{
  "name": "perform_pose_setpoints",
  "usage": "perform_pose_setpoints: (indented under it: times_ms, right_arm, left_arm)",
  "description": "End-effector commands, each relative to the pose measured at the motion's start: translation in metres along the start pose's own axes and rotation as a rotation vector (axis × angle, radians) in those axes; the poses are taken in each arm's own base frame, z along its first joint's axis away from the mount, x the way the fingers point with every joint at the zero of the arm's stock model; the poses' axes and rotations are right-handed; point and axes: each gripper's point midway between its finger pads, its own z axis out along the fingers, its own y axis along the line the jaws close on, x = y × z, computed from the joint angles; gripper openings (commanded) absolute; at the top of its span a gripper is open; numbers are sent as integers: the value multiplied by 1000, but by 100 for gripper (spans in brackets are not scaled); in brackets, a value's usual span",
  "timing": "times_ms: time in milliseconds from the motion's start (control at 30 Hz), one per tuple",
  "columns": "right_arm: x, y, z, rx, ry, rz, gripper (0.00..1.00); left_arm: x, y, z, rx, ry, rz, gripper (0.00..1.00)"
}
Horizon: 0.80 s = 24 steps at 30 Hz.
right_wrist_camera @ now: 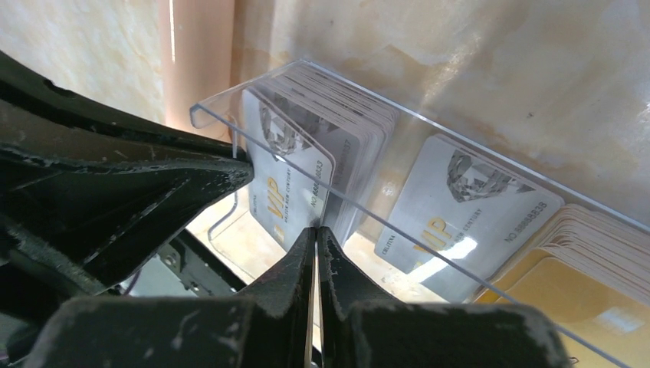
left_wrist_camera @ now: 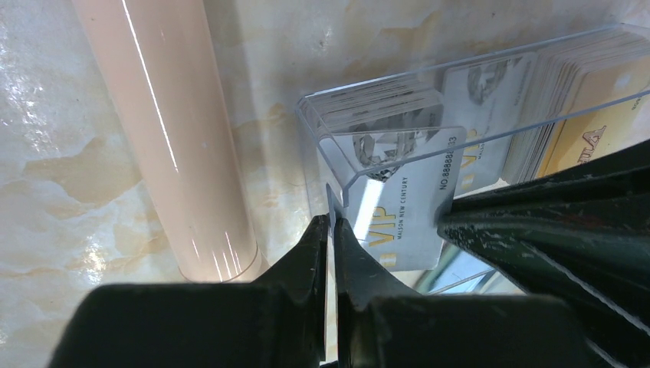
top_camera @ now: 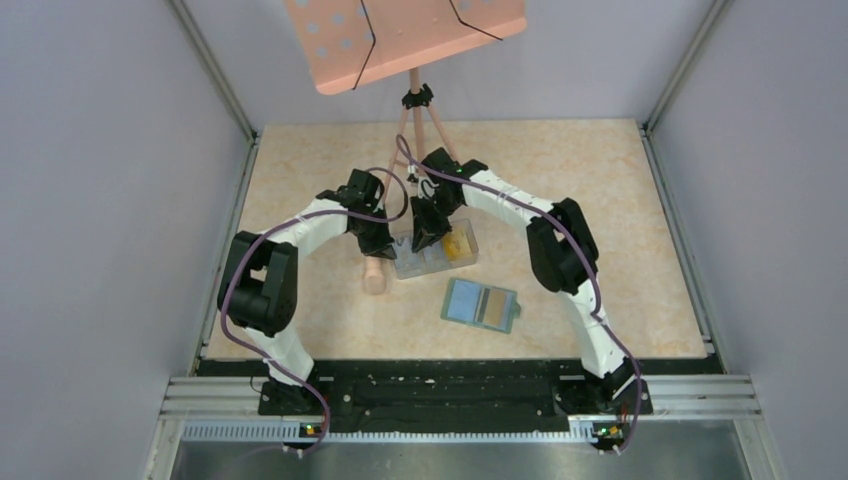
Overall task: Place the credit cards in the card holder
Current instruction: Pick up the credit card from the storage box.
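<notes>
A clear plastic box [top_camera: 437, 252] holds the credit cards: a white-grey stack [right_wrist_camera: 349, 130], a loose white-grey card [right_wrist_camera: 467, 215] and an orange-yellow stack [top_camera: 462, 245]. My left gripper [left_wrist_camera: 331, 222] is shut on the box's clear end wall [left_wrist_camera: 328, 165]; in the top view it [top_camera: 392, 248] is at the box's left end. My right gripper [right_wrist_camera: 316, 230] is shut on the edge of one white-grey VIP card [right_wrist_camera: 287, 192], which stands tilted up out of the stack. The card holder [top_camera: 480, 305] lies open and flat, near-right of the box, away from both grippers.
A pink tripod leg [top_camera: 375, 275] lies just left of the box, close to my left gripper; it also shows in the left wrist view [left_wrist_camera: 169, 130]. The tripod's pink perforated board [top_camera: 400, 35] hangs over the table's far side. Grey walls enclose the table.
</notes>
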Motion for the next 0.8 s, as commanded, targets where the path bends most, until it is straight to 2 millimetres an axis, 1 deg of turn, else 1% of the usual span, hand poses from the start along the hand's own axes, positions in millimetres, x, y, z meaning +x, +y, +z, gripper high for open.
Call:
perform_pose_setpoints:
  times_ms: [0,167,267,333,467,567,667,767]
  right_arm:
    - [-4,74,-21,-268,-44,-42,9]
    - [-7,77,-23,-320,-64,-18,18]
    - [-5,73,-17,-319,-53,-8,21]
    - [-3,68,-12,-310,-44,0,21]
    - [-1,54,-4,-245,-27,6,22]
    - [1,41,-2,-170,-20,-5,25]
    - [2,31,-6,-106,-25,-23,26]
    - [1,29,-12,-74,-36,-36,29]
  left_arm:
    - [21,-16,9,64,56,35,0]
    - [21,-16,9,66,59,41,0]
    - [20,-16,9,65,60,46,0]
    - [20,-17,8,65,60,52,0]
    - [20,-16,6,58,62,57,0]
    - [18,-16,5,55,57,60,0]
    - [18,-15,5,50,56,60,0]
    - [17,-16,4,52,54,59,0]
